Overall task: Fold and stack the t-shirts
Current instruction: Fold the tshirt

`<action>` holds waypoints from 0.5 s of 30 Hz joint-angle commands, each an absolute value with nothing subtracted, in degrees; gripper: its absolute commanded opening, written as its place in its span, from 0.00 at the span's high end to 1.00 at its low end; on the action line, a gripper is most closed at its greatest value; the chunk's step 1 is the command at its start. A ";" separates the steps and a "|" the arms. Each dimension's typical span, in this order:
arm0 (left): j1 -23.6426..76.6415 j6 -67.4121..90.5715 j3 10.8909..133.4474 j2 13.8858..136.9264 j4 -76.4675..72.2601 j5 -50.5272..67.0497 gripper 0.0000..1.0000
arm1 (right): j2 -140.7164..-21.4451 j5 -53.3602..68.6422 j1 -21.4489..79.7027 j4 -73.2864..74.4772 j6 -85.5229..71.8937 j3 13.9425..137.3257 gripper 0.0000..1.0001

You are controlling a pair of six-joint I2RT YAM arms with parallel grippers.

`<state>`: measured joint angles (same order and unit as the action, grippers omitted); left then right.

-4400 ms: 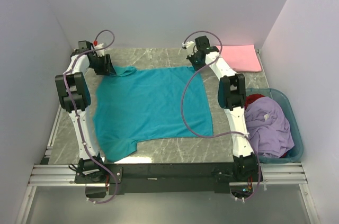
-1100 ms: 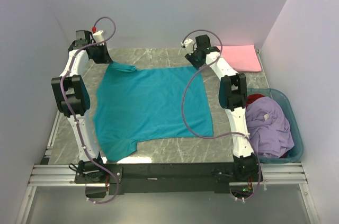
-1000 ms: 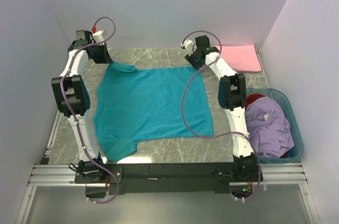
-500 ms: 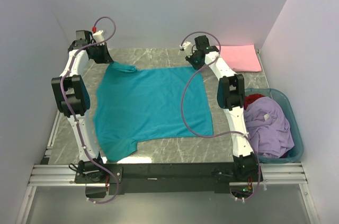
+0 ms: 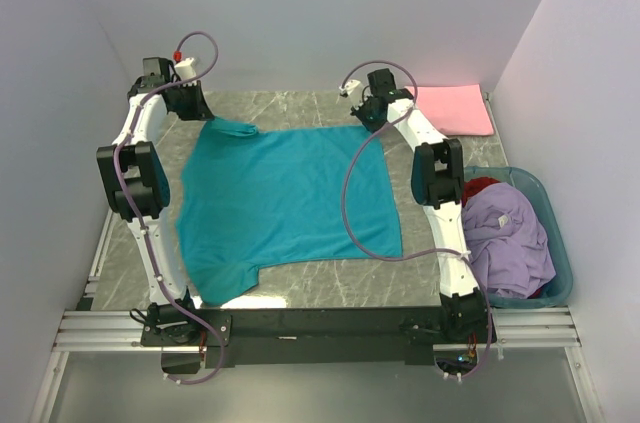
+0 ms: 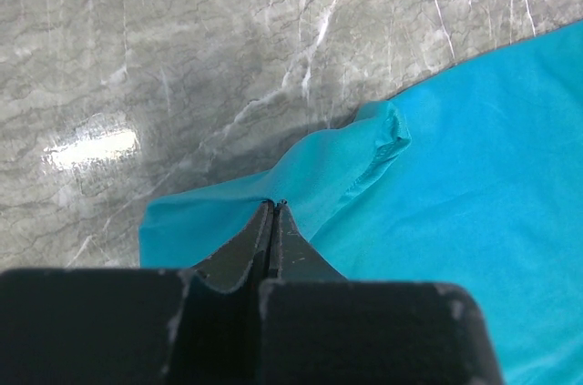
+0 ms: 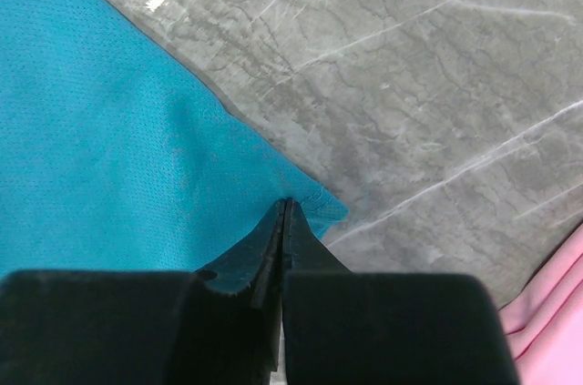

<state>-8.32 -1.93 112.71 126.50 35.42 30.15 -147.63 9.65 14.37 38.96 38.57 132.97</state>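
Teal t-shirt is lying spread flat on the marble table. Your left gripper is pinching its far-left sleeve, jaws clamped tight on the cloth. Your right gripper is pinching the far-right corner, jaws pressed together too. Pink t-shirt is sitting folded at the far right. Lavender t-shirt is filling the basket, with the red t-shirt peeking out behind it.

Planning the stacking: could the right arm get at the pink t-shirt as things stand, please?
Probably not yet: the way looks free, but the right end effector is shut on the teal t-shirt's far corner.
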 commanded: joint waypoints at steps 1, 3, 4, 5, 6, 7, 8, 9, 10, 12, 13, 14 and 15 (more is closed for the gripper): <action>-8.53 -2.64 113.38 126.30 36.21 30.85 1.00 | -143.88 11.78 14.41 42.26 37.44 131.05 1.00; -8.53 -3.25 113.29 126.12 36.91 30.85 1.00 | -143.09 11.78 14.50 43.85 37.79 130.61 1.00; -8.53 -3.25 113.12 125.95 37.09 30.94 1.00 | -143.00 11.34 14.50 45.08 37.88 129.74 1.00; -8.53 -3.34 112.77 125.77 37.35 30.94 1.00 | -143.00 11.25 14.59 46.22 38.84 129.47 1.00; -8.53 -3.51 112.07 125.77 37.53 30.94 1.00 | -143.17 11.16 14.59 47.19 39.11 129.38 1.00; -8.53 -3.52 111.54 125.51 37.53 31.02 1.00 | -143.26 10.99 14.59 49.20 39.46 129.11 1.00; -8.53 -3.69 111.01 125.07 38.05 31.03 1.00 | -143.26 10.99 14.59 50.26 40.16 129.02 1.00; -8.53 -4.13 109.79 124.81 38.14 31.20 1.00 | -143.17 10.81 14.68 50.53 39.64 129.02 1.00; -8.53 -4.39 108.91 124.11 37.97 31.11 1.00 | -143.00 11.33 14.68 52.02 40.07 128.76 1.00; -8.53 -4.83 106.89 123.23 37.27 31.03 1.00 | -141.69 11.08 14.77 52.21 40.87 127.54 1.00; -8.61 -5.18 106.44 122.96 37.18 30.85 1.00 | -141.07 10.99 14.94 51.77 41.13 126.05 1.00; -8.61 -5.27 106.26 122.96 37.26 30.85 1.00 | -140.63 10.81 14.85 51.33 41.31 125.25 1.00; -8.61 -5.36 106.61 123.05 37.61 31.02 1.00 | -139.84 10.55 14.85 50.63 41.05 124.20 1.00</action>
<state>-8.43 -3.73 106.59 126.48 37.63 30.15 -143.13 10.59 14.39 46.24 40.27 127.28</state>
